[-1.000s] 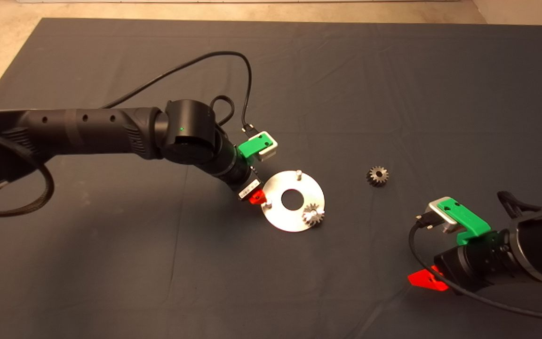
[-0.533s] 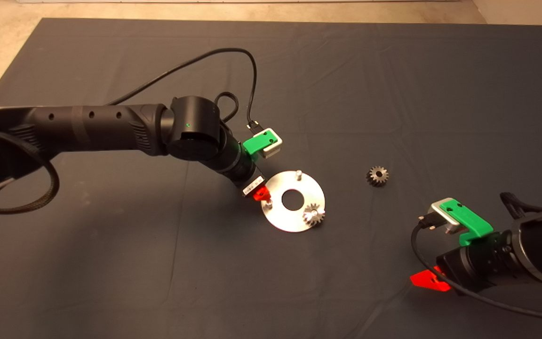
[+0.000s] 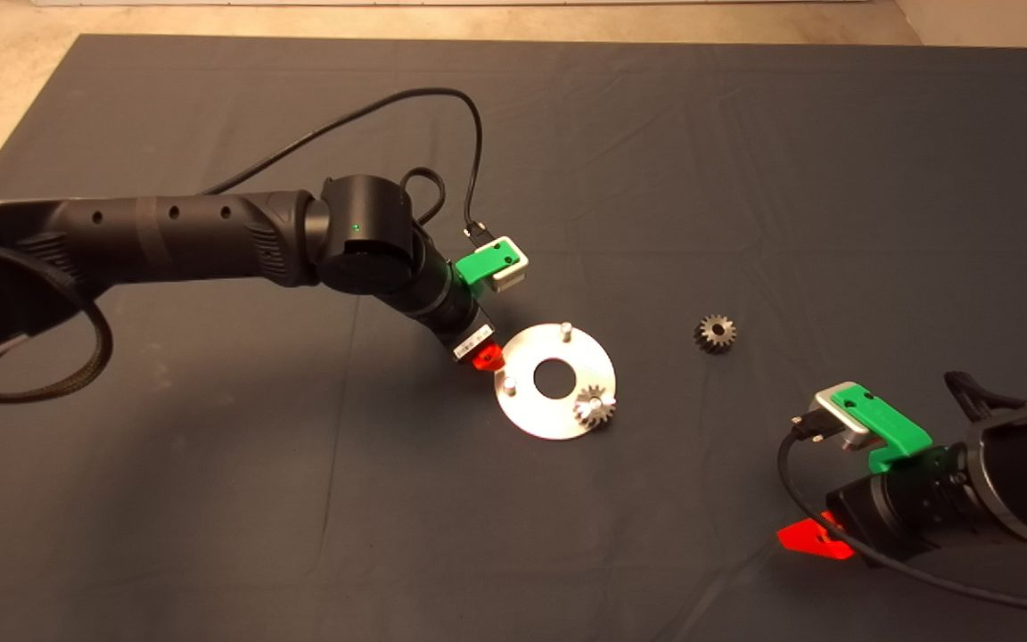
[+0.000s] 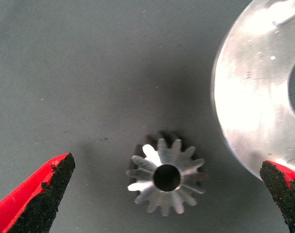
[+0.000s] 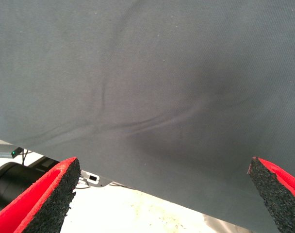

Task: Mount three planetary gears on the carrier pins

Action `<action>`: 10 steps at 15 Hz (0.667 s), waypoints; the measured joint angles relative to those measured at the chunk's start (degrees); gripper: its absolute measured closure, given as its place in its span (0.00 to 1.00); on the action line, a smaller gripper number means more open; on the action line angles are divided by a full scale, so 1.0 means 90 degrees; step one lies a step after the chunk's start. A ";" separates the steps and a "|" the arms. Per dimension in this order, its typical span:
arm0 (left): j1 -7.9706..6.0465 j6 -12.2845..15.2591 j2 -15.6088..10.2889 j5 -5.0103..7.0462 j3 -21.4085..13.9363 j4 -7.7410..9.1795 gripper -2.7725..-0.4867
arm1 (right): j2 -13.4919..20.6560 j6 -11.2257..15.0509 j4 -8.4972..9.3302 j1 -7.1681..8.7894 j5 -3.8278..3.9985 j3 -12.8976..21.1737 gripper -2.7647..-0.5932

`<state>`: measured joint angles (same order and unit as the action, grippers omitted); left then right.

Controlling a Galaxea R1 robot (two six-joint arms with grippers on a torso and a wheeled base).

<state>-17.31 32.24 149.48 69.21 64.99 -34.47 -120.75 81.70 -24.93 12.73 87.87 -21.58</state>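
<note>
- right claw (image 3: 803, 538) parked low at desk's near right, fingers spread wide, empty
- left claw (image 4: 172, 194) wide open over a loose gear (image 4: 166, 176) lying flat on mat between fingers, just beside disc (image 4: 254, 92)
- one gear (image 3: 595, 407) seated on pin; another gear (image 3: 715, 333) lies right of disc

In the head view the left hand (image 3: 483, 357) hides the gear (image 4: 166, 175) lying on the worktop (image 3: 745, 178) just off the silver disc (image 3: 531, 415) at ten o'clock; only the left wrist view shows it. There the disc runs off the picture's edge. The right hand (image 3: 812, 538) shows one red fingertip, the rest covered by its arm.
</note>
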 joint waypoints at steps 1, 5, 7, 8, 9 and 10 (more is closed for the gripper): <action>0.0000 -0.0024 -0.0004 -0.0005 0.0015 0.0000 0.00 | 0.0000 -0.0001 0.0001 -0.0022 -0.0005 0.0000 0.08; 0.0001 -0.0030 -0.0040 -0.0049 0.0016 0.0031 0.04 | 0.0000 -0.0001 0.0000 -0.0061 0.0000 0.0000 0.08; 0.0001 -0.0037 -0.0123 -0.0271 0.0016 0.0119 0.04 | -0.0001 -0.0001 0.0001 -0.0076 -0.0003 0.0000 0.08; 0.0001 -0.0046 -0.0176 -0.0401 0.0016 0.0170 0.07 | 0.0000 -0.0001 0.0001 -0.0076 0.0000 0.0000 0.08; 0.0001 -0.0050 -0.0211 -0.0431 0.0016 0.0198 0.09 | 0.0000 -0.0001 0.0001 -0.0076 0.0000 0.0000 0.08; 0.0000 -0.0051 -0.0230 -0.0431 0.0016 0.0199 0.10 | 0.0000 -0.0001 0.0001 -0.0076 0.0000 0.0000 0.08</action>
<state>-17.31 31.78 147.41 65.33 65.13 -32.68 -120.75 81.69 -24.92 12.04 87.87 -21.58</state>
